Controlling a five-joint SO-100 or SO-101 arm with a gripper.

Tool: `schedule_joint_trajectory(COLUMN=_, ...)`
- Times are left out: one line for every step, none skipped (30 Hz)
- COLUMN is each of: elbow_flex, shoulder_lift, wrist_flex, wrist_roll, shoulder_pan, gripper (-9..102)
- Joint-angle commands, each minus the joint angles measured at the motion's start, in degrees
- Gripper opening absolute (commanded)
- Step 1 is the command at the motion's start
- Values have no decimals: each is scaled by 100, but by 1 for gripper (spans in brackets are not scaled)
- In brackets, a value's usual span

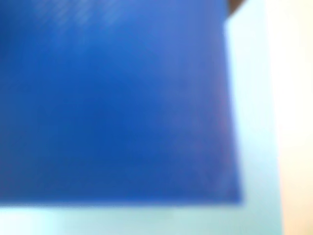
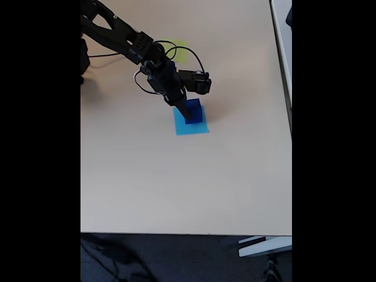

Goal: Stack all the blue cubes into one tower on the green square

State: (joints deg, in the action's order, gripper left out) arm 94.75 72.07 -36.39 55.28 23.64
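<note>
Fixed view, gripper down at blue cube on light blue square; gripper's spread indiscernible; wrist view blurred

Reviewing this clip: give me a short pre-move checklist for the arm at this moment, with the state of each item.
1. Gripper down at a blue cube: ok, fixed view.
2. Cube sits on the light blue square, not the green square: ok, both in the fixed view.
3. Jaws shut on the cube: cannot tell; the arm covers the fingertips.
4. Wrist view sharp enough to judge grip: not ok, blurred dark blue face.
5. Table path toward the green square free: cannot tell; the arm covers much of it.
</note>
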Motion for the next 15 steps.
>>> schedule_joint_trajectory(elbow_flex=-360, shoulder_lift=475, wrist_flex=-299, wrist_roll=-141, shoulder_pan=0, gripper=0)
schedule_joint_trajectory(elbow_flex=-387, shoulder_lift=527, wrist_flex=-369, wrist_roll=-167, shoulder_pan=0, gripper=0)
schedule_joint_trajectory(elbow_flex=-439, shoulder_lift=536, wrist_flex=-457, wrist_roll=-176, shoulder_pan=9, gripper=0)
schedule_joint_trajectory(elbow_flex=-501, shoulder_lift=536, wrist_flex=-554, wrist_roll=-185, shoulder_pan=9, gripper=0)
schedule_joint_trajectory(elbow_flex=-562, shoulder_lift=536, wrist_flex=-642, wrist_roll=-185, shoulder_pan=9, gripper=0)
schedule_joint_trajectory(elbow_flex=-571, shoulder_lift=545, wrist_flex=-650, wrist_roll=-202, shoulder_pan=9, gripper=0)
schedule_joint_trajectory(elbow_flex=-571, shoulder_lift=571, wrist_flex=-650, wrist_roll=-229, shoulder_pan=9, gripper=0)
schedule_joint_trajectory(elbow_flex=-571, shoulder_lift=615, wrist_flex=-659, wrist_roll=-264, shoulder_pan=9, gripper=0)
schedule_joint_trajectory(elbow_flex=-562, shoulder_lift=677, wrist_flex=-686, wrist_roll=-290, shoulder_pan=0, gripper=0)
schedule_joint_trajectory(elbow_flex=-562, shoulder_lift=747, wrist_flex=-703, wrist_roll=-343, shoulder_pan=0, gripper=0)
schedule_joint_trajectory(elbow_flex=-598, shoulder_lift=809, wrist_flex=-773, wrist_roll=-387, shoulder_pan=0, gripper=0)
schedule_joint_trajectory(elbow_flex=-738, shoulder_lift=817, wrist_flex=-940, wrist_roll=-422, shoulder_pan=18, gripper=0)
schedule_joint_trajectory(elbow_flex=-870, shoulder_lift=817, wrist_flex=-1099, wrist_roll=-457, shoulder_pan=35, gripper=0)
schedule_joint_trajectory(elbow_flex=-1011, shoulder_lift=826, wrist_flex=-1257, wrist_roll=-501, shoulder_pan=62, gripper=0)
schedule_joint_trajectory(elbow_flex=-1178, shoulder_lift=809, wrist_flex=-1424, wrist_roll=-527, shoulder_pan=79, gripper=0)
